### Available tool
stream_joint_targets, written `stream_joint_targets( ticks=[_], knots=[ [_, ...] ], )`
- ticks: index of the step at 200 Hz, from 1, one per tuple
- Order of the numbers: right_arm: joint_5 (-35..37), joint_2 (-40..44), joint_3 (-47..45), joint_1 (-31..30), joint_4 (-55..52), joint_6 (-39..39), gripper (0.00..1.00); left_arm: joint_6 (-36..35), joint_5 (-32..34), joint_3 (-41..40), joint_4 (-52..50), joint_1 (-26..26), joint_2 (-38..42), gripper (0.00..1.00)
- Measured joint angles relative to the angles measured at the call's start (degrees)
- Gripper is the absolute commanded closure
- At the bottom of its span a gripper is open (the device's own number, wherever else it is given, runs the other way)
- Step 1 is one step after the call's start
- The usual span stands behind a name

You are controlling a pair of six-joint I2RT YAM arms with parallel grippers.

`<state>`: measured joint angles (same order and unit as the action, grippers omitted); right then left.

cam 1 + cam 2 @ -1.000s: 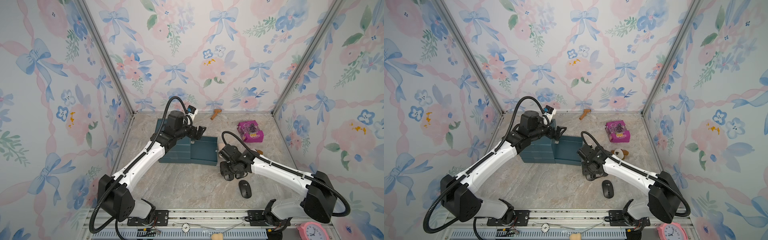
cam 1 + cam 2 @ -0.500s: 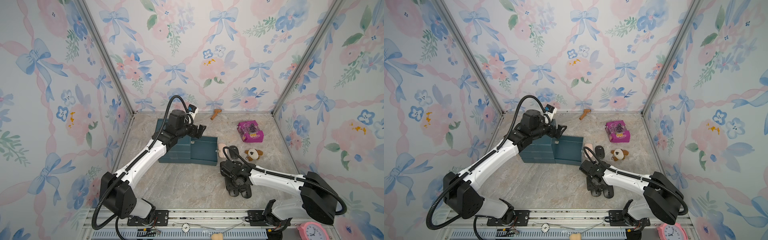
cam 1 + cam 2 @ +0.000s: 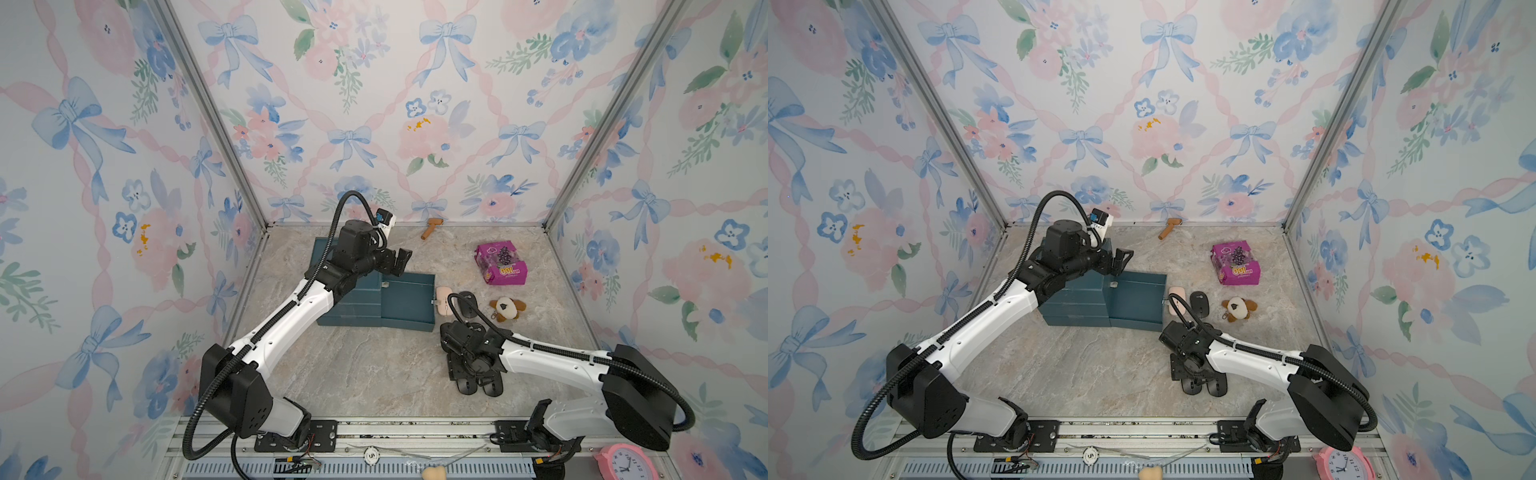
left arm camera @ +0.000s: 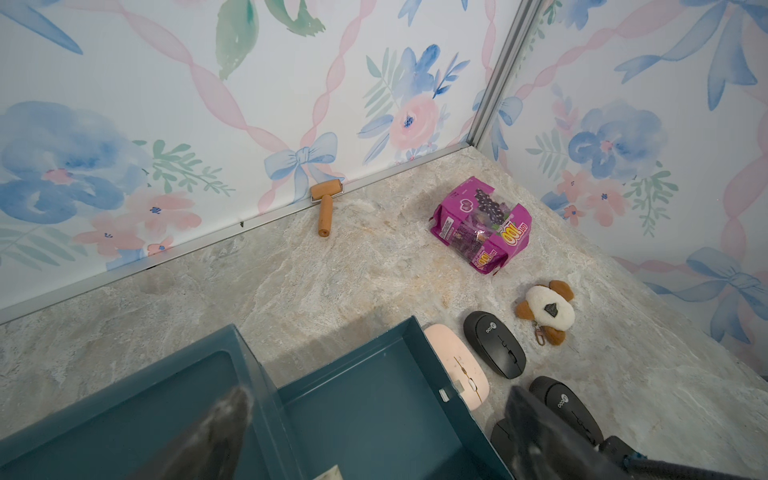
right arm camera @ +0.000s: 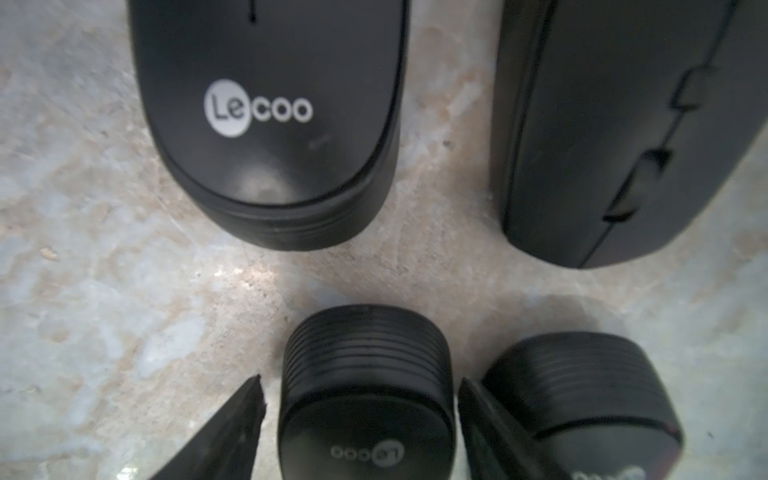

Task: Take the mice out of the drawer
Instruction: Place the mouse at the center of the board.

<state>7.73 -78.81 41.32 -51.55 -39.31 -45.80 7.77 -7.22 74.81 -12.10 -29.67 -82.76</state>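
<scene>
Six mice seem to be lying out on the table, and the pulled-out drawer, near the frame's centre in both top views, is showing only bare blue floor where it is visible. The pink mouse and a dark mouse are sitting side by side, just right of the drawer front. Four black ones are clustering in the lower right, beneath the right pincer. Its jaws are standing apart on either side of a black mouse that is resting on the table, with a sliver of gap showing on one side. This is looking like a release, placed tight beside a neighbour to make the group compact and clear of the drawer. The left pincer is hovering wide apart and empty above the cabinet at centre frame, probably so as not to crowd the other arm.
</scene>
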Motion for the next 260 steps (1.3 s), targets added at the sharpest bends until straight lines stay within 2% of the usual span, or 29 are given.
stream_joint_targets(
  ticks=[10,29,51,64,101,153,212,260],
  knots=[
    [0.4,0.0,1.0,0.0,-0.4,0.2,0.2,0.2,0.2,0.0,0.0,0.0,0.1,0.02],
    [1.4,0.0,3.0,0.0,-1.0,0.5,0.07,0.4,0.7,0.0,0.0,0.0,0.3,0.02],
    [3.3,0.0,5.1,0.2,-1.8,1.0,0.02,0.4,1.1,0.0,0.0,0.0,0.7,0.02],
    [4.7,0.1,6.3,0.6,-2.1,0.8,0.0,0.4,1.6,0.0,0.0,0.0,1.0,0.02],
    [8.4,0.6,10.0,3.8,-2.0,0.9,0.04,2.0,2.6,0.0,0.0,1.3,2.9,0.02],
    [8.6,-0.3,13.2,12.6,3.6,1.9,0.04,5.5,4.3,-0.2,-2.3,11.3,8.2,0.02],
    [4.2,-11.8,22.2,16.8,8.2,7.0,0.04,8.4,-1.1,-5.6,-8.5,26.5,12.6,0.02],
    [1.6,-13.5,22.9,20.9,8.7,8.7,0.04,9.0,-6.3,-8.6,-10.4,29.4,13.8,0.02]
  ],
)
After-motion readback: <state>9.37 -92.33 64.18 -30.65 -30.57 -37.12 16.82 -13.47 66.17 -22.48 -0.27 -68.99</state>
